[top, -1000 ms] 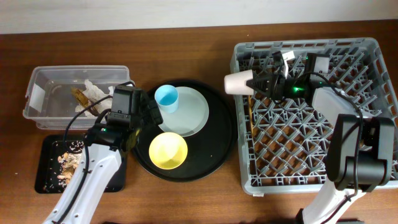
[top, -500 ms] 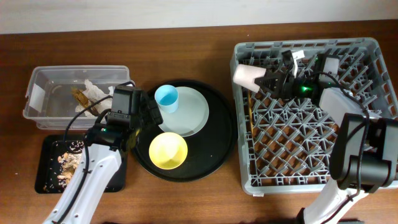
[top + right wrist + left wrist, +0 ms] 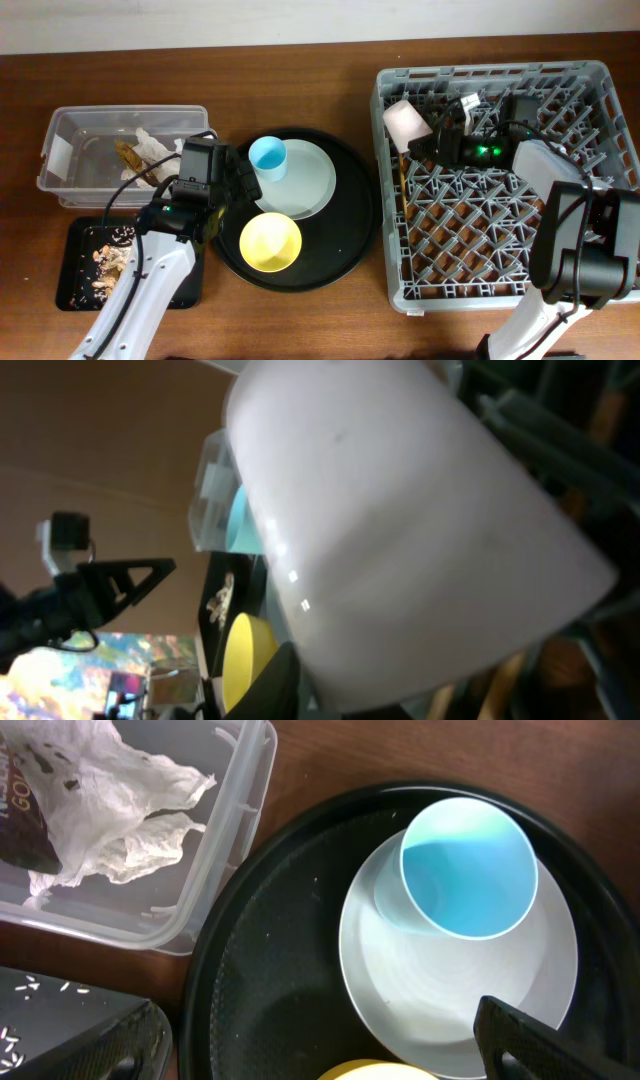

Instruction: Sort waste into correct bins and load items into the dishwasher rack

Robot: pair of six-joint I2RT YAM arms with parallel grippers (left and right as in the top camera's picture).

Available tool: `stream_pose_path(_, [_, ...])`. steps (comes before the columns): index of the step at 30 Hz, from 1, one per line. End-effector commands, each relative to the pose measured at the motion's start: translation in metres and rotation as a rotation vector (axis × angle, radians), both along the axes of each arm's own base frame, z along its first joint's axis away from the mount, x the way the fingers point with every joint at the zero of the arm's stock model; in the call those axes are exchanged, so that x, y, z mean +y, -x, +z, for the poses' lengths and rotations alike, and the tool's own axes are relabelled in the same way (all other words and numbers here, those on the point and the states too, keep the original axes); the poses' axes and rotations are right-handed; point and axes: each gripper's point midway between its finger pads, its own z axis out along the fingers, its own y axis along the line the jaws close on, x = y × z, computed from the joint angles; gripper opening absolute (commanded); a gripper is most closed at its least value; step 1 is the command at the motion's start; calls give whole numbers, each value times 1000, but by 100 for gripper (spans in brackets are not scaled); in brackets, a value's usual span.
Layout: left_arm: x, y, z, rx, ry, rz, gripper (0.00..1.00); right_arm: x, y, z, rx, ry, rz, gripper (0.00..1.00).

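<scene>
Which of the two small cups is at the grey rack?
The white cup, tilted at the far left corner of the rack. The blue cup stands upright on the plate in the round black tray.

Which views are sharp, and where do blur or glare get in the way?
Overhead: evenly lit and sharp, with only a green light glowing behind the right gripper. Left wrist: crisp on the blue cup and the napkin. Right wrist: the white cup fills the frame, soft, with small highlights; the background is blurred.
</scene>
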Motion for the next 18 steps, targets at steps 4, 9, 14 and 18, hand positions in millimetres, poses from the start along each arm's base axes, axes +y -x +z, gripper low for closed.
stream_pose_path(4, [2, -3, 8, -23, -4, 2, 99, -38, 10, 31, -46, 387, -153, 44])
stream_pose_path(9, [2, -3, 8, -23, -4, 2, 99, -58, 40, 87, -125, 581, -260, 53])
stream_pose_path(14, [2, -3, 8, -23, -4, 2, 99, 5, 80, 105, -199, 592, -56, 52])
stream_pose_path(18, [2, -3, 8, -23, -4, 2, 99, 91, 102, 108, -388, 587, 227, 52])
